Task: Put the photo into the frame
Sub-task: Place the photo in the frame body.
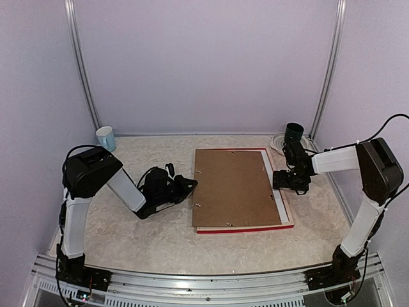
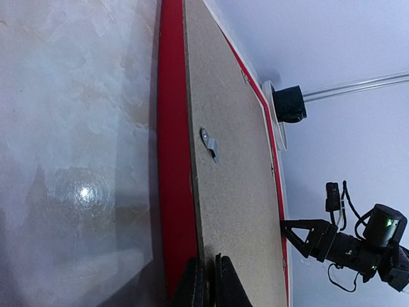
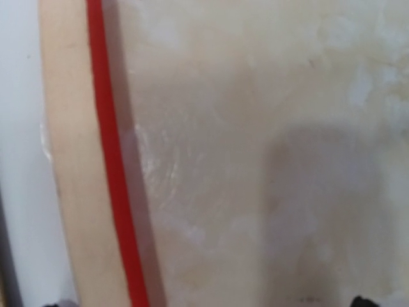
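Lilac walls stand round a pale marbled table [image 1: 128, 236], and the frame [image 1: 246, 228] lies on it face down, right of centre, showing its red edge along the near side and its pale wood back on the right. A brown backing board [image 1: 233, 185] lies on the frame and sits a little to the left, so a strip of white mat [image 1: 281, 204] shows beside the right rail. The photo cannot be seen in any view; if it is in place, it is hidden under the board. The left claw [image 1: 190, 185] lies low at the board's left edge with its fingers drawn together. Whether they nip the board's rim or only touch it cannot be told from the wrist view, where a small metal clip [image 2: 209, 143] shows on the board. The right claw [image 1: 278, 179] is spread wide, holds nothing, and hovers at the frame's right rail. The step in hand looks like work on the board at its left edge, either raising it or shifting it square. The next move likely calls for a gentle, level action on the left while the right steadies the rail, so the frame does not slide. A pale cup [image 1: 106, 137] stands well apart at the back left.
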You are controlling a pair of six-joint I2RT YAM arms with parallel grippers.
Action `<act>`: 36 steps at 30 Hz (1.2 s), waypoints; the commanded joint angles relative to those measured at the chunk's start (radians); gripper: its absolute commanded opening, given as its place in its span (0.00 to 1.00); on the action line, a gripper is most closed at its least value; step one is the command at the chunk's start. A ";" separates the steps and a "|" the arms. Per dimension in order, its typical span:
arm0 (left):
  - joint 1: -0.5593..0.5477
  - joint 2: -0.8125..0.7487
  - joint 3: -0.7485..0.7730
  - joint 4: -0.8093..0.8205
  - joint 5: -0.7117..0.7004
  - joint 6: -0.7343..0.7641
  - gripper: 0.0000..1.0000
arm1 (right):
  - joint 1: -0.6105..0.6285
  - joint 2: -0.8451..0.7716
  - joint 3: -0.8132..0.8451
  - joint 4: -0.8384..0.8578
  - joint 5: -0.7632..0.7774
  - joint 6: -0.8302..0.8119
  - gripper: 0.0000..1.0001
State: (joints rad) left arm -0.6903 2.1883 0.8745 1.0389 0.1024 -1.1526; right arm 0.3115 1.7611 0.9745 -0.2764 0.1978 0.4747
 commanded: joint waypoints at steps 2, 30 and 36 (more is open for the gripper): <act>0.002 -0.026 0.009 0.036 0.035 0.020 0.03 | -0.011 -0.008 0.004 -0.003 -0.020 -0.011 0.99; -0.063 -0.064 0.062 -0.069 -0.099 0.102 0.00 | -0.081 -0.148 -0.088 0.090 -0.089 0.071 0.99; -0.064 -0.068 0.060 -0.107 -0.183 0.077 0.00 | -0.081 -0.141 -0.089 0.093 -0.096 0.072 0.99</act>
State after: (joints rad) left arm -0.7479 2.1551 0.9192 0.9760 0.0036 -1.1160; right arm 0.2390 1.6196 0.8982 -0.2012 0.1097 0.5377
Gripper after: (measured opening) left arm 0.032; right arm 0.993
